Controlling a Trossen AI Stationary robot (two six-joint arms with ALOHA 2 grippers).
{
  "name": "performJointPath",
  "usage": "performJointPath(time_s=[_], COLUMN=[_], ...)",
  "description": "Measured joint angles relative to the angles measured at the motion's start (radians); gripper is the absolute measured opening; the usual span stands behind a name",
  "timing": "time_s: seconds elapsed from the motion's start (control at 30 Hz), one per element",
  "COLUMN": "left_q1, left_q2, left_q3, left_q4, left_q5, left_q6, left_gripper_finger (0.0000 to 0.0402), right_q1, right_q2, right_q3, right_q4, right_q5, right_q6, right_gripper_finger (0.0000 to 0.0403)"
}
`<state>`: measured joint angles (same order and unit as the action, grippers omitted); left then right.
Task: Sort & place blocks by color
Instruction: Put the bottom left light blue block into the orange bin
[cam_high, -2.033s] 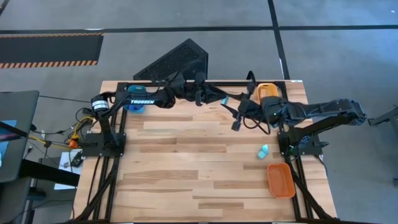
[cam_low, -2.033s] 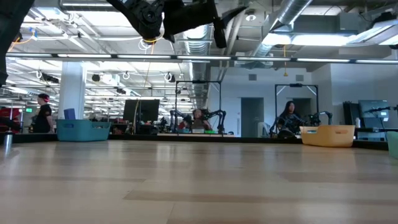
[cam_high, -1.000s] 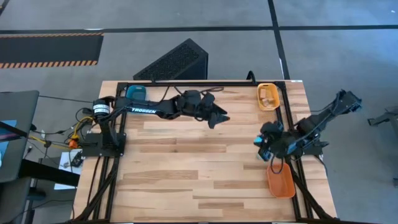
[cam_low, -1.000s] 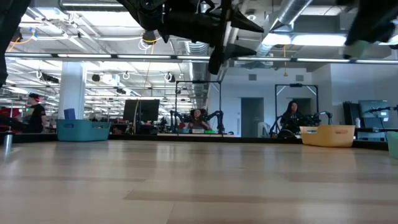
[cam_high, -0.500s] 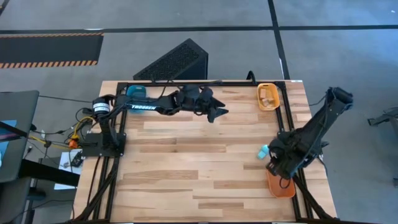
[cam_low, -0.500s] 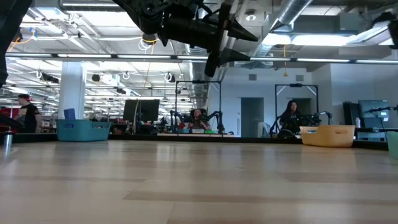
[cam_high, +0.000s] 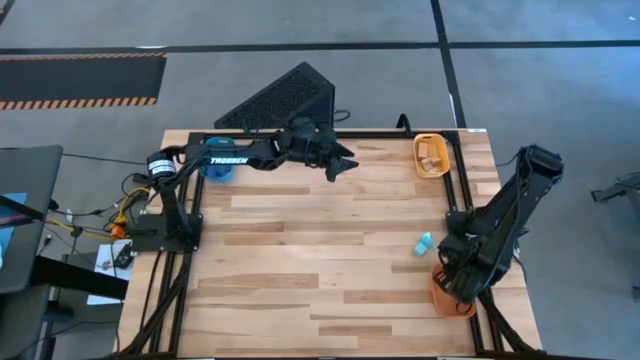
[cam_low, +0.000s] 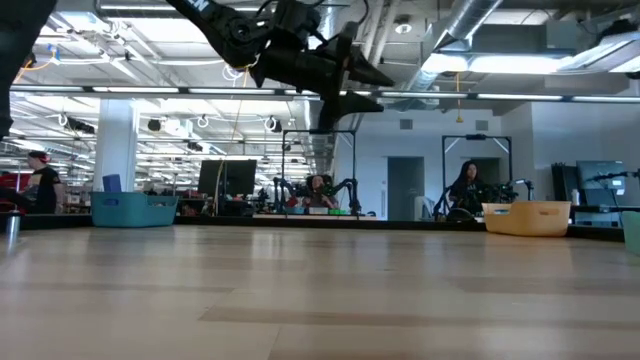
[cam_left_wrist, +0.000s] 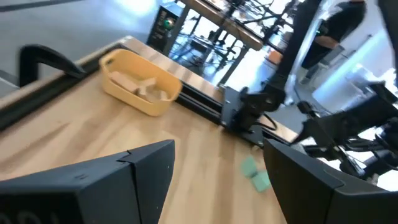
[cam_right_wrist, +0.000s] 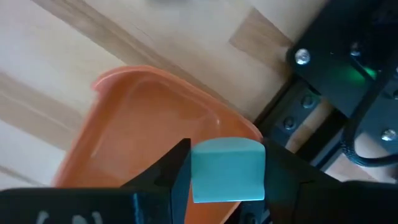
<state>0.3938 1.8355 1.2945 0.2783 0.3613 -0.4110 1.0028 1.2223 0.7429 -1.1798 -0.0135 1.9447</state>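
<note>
Right wrist view shows our right tool (cam_right_wrist: 227, 180) clamped on a light cyan cube (cam_right_wrist: 227, 169) directly above the orange tray (cam_right_wrist: 134, 134) beneath it, so we should lower squarely before releasing, while our left tool (cam_left_wrist: 211, 180), fingers apart, draws back.

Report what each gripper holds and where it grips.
The right gripper clamps a light cyan block by two opposite side faces, above the orange tray. The left gripper is open, holding nothing.
</note>
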Motion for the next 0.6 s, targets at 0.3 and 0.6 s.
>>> performJointPath(time_s=[0.3,0.6], left_q1=[0.076,0.093], left_q2=[0.000,0.000], left_q3=[0.000,0.000], left_q4=[0.005,0.070], left_q5=[-0.026,-0.124], left_q6=[0.062,0.172], left_gripper_finger=[0.0231,0.0231], right_q1=[0.005,-0.029], right_q2=[0.107,0.118], right_q3=[0.000,0.000], right_q4=[0.025,0.073], right_q5=[-0.081,-0.095], right_q6=[-0.029,-0.018], right_gripper_finger=[0.0179,0.0177])
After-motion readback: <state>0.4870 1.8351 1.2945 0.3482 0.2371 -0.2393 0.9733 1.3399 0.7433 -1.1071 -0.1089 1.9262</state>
